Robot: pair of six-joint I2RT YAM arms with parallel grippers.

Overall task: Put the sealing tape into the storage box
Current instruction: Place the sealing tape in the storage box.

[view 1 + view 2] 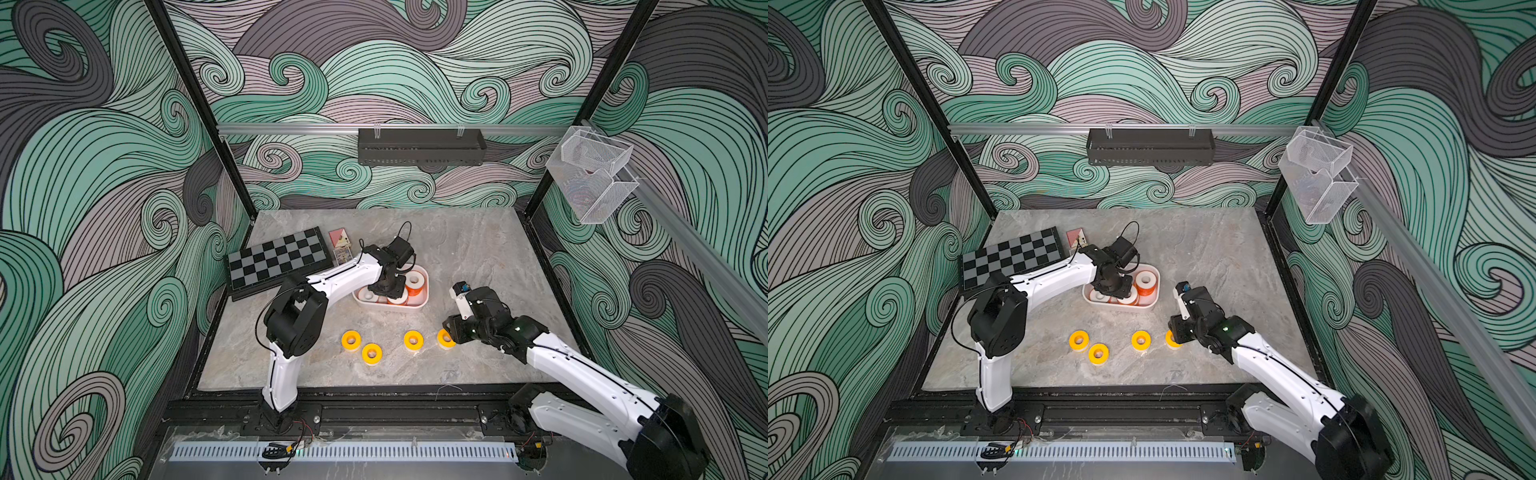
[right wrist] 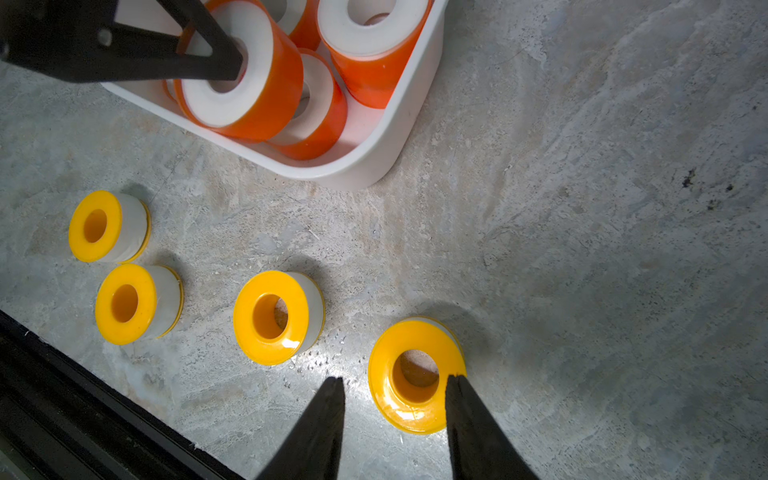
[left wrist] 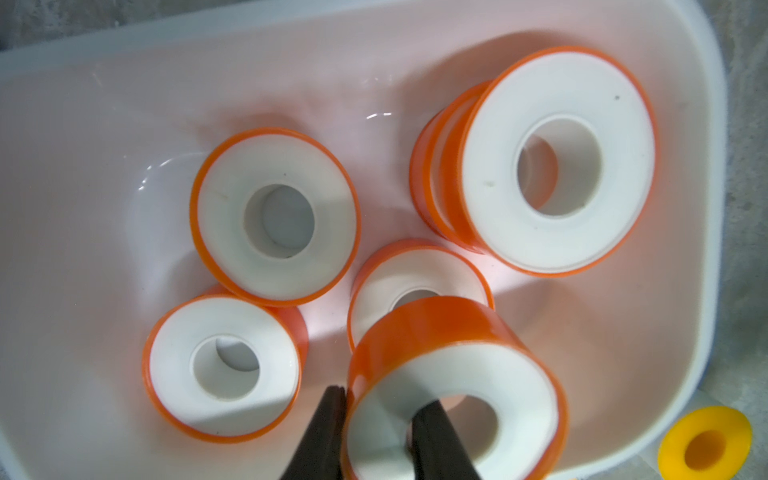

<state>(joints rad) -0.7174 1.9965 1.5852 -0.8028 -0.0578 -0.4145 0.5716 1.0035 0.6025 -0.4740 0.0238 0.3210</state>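
holds one orange-sided roll (image 3: 436, 328) of sealing tape tilted in the left gripper (image 3: 380, 397), one finger through its hole and one outside, among the other orange rolls (image 3: 220, 220) inside the storage box (image 2: 386, 141) near table (image 1: 478, 257) centre. has the right gripper (image 2: 395, 378) parted at 4 o'clock from the box, one fingertip at the hole's rim of the rightmost yellow roll (image 2: 415, 334), one beside it. shows four yellow rolls (image 1: 365, 356) on the table at 6 o'clock from the box.
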